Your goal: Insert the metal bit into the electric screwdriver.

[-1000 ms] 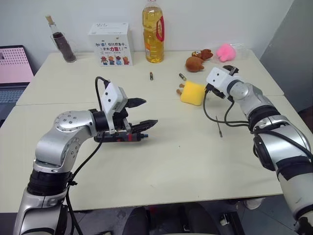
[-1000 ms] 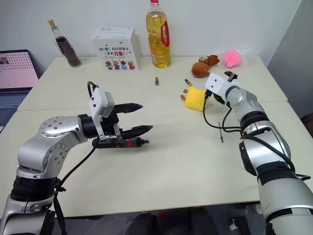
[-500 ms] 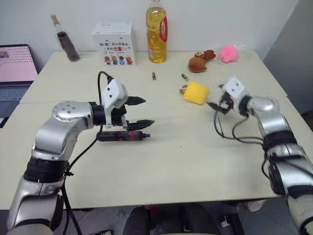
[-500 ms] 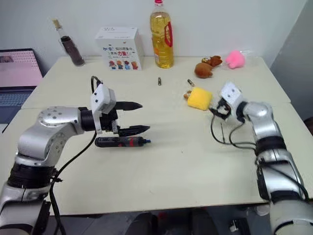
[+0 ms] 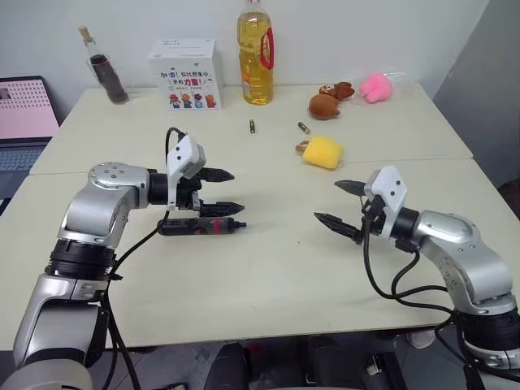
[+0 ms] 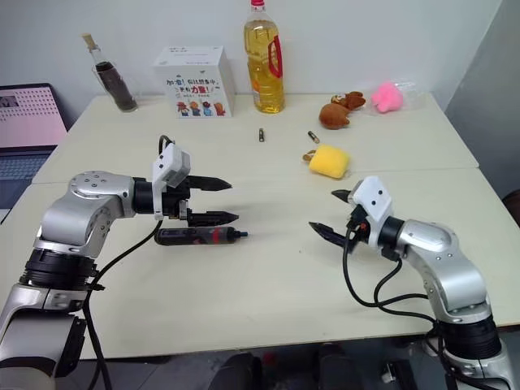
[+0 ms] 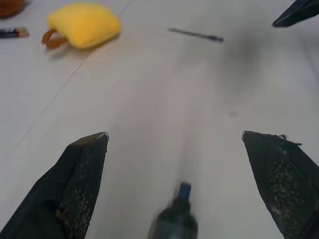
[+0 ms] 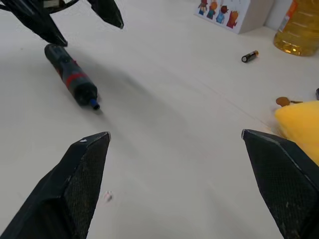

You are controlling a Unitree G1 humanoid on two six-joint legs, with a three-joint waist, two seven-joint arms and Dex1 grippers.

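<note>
Nearest on the table lies the electric screwdriver, flat on its side, its small blue tip pointing toward the robot's right. The left gripper hangs just above it with fingers spread wide and nothing between them. In the left wrist view the blue tip sits low between the two fingers, apart from both. To the right of the screwdriver and well apart from it, the right gripper is also fully released and empty, its fingers aimed back toward the tool.

The metal bit lies flat on the table beyond the screwdriver's tip, well apart from it and close to the right gripper's finger in the left wrist view. A yellow plush toy rests farther from the screwdriver than the bit. Two small batteries lie farther back still. An oil bottle and a printed box stand at the back of the table.

Neither part is picked up, so the work looks to be at the grasping step. The left gripper likely needs to drop and clamp the screwdriver's body, leaving the tip free. The right gripper needs a careful pinch on the thin bit, which could easily roll or slip.
</note>
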